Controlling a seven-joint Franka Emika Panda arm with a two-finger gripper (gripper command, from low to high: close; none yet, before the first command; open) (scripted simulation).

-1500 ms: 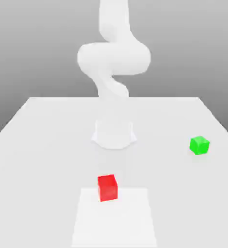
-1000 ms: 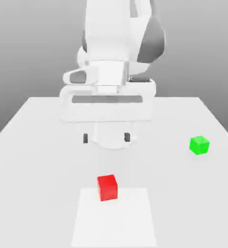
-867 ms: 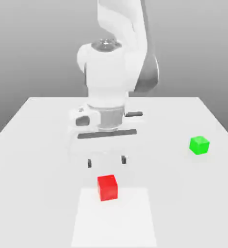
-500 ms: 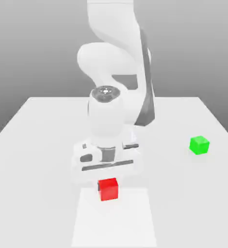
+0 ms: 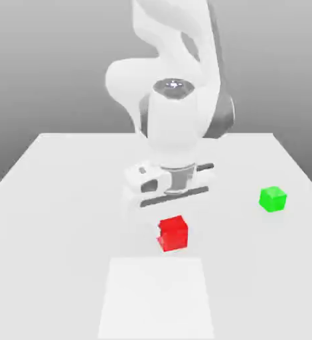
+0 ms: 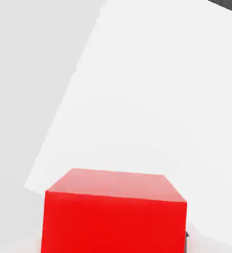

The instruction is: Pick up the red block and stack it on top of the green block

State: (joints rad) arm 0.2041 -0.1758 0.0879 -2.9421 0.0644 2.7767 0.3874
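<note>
The red block (image 5: pixel 174 238) hangs just under my gripper (image 5: pixel 172 227), which is shut on it and holds it off the white table (image 5: pixel 59 199). In the hand view the red block (image 6: pixel 115 215) sits close between the jaws, above the table. The green block (image 5: pixel 273 198) rests on the table toward the exterior view's right, well apart from the red block and the gripper.
A lighter square patch (image 5: pixel 155 299) marks the table near its front edge, below and slightly left of the held block. My arm (image 5: pixel 175 126) rises over the middle of the table. The patch (image 6: pixel 152 99) also shows beneath the hand.
The hand came down over the red block on the square patch and shut on it. The block has since risen and shifted toward the exterior view's right. The green block has not moved.
</note>
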